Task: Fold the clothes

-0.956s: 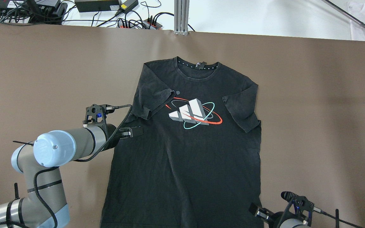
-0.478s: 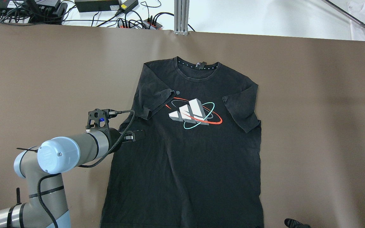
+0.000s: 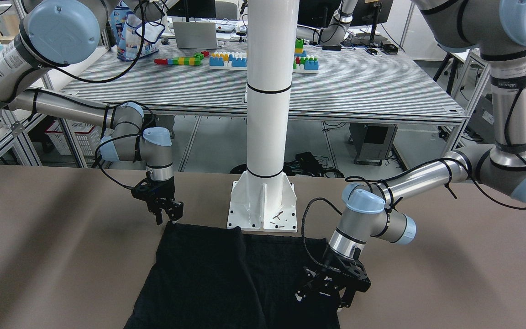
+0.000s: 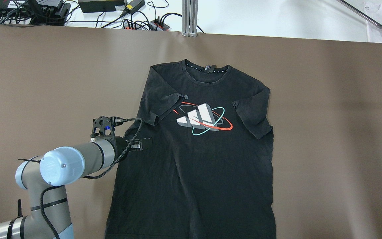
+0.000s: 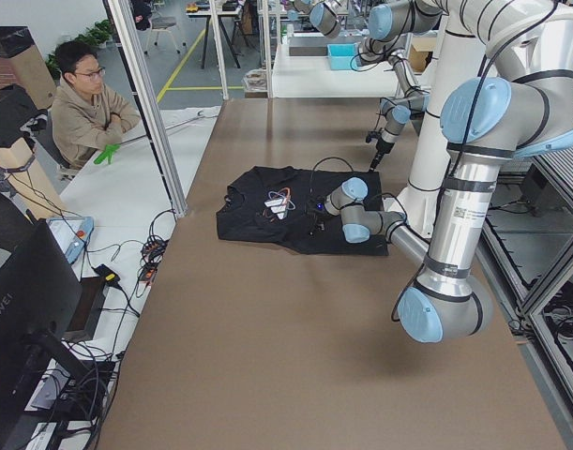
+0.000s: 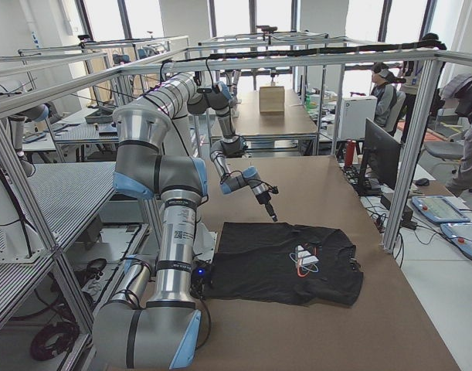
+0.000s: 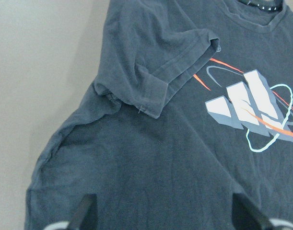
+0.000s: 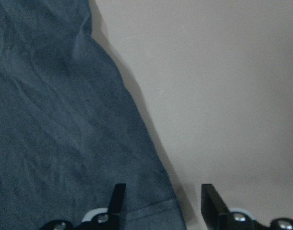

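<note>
The left gripper [image 4: 143,143] hangs spread over the left edge of the shirt [image 4: 194,166]; the right gripper [image 3: 167,216], also spread, is over its hem corner.

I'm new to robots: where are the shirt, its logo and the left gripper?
black T-shirt [image 4: 191,179], overhead view, lower front panel.
logo [image 4: 200,120], overhead view, white bars.
left gripper [image 4: 146,143], overhead view, between its fingertips.

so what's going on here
A robot is partway through folding a black shirt, spread logo-up on the table with its sleeves already folded in. Its left tool is open over the shirt's side near one sleeve. The right tool is open, straddling the edge by the hem. Neither grips fabric.
</note>
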